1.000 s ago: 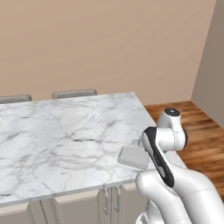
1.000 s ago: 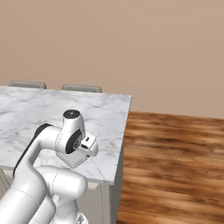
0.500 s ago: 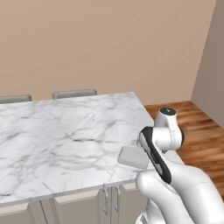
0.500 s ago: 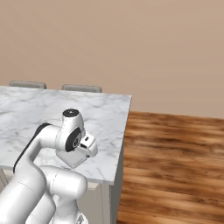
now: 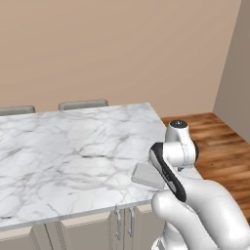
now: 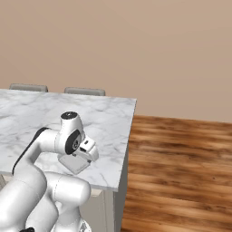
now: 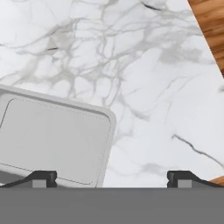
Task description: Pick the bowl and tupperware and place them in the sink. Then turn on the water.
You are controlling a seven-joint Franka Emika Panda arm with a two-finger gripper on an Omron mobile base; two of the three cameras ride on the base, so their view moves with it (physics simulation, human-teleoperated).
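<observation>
A flat pale tupperware (image 5: 148, 176) lies on the marble counter (image 5: 73, 146), near its front right corner. The gripper (image 7: 112, 179) hovers just above it, fingers spread wide and holding nothing. In the hand view the tupperware (image 7: 52, 140) sits off-centre, under the left fingertip (image 7: 40, 178), while the right fingertip is over bare marble. Its long axis looks roughly in line with the fingers' spread. The counter edge and wood floor (image 6: 181, 172) are close on the right; open marble lies elsewhere.
</observation>
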